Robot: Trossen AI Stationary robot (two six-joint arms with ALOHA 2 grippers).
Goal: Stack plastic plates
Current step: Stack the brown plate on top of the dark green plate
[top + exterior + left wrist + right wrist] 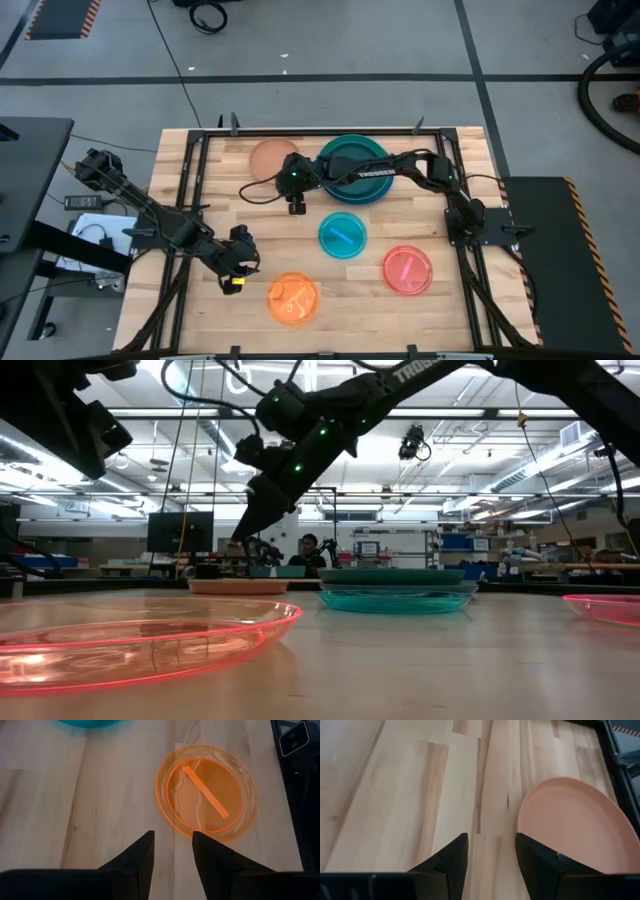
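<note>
Five plate spots show on the table. A peach-tan plate (270, 157) (575, 825) lies flat at the far side. Beside it is a stack (355, 168) (390, 575) with a dark teal plate on a teal-green one; I cannot make out a blue plate. The cyan plate (342, 236), the pink-red plate (407, 269) and the orange plate (292, 298) (207, 800) lie singly. My right gripper (296, 207) (491, 845) hovers open near the peach plate's near rim. My left gripper (233, 283) (172, 842) is open, just left of the orange plate.
A black frame (190, 180) runs along the table's left, right and far edges. Bare wood lies left of the peach plate and between the left gripper and the cyan plate. A cable (255, 195) trails from the right arm's wrist. A person sits far behind the table (308, 550).
</note>
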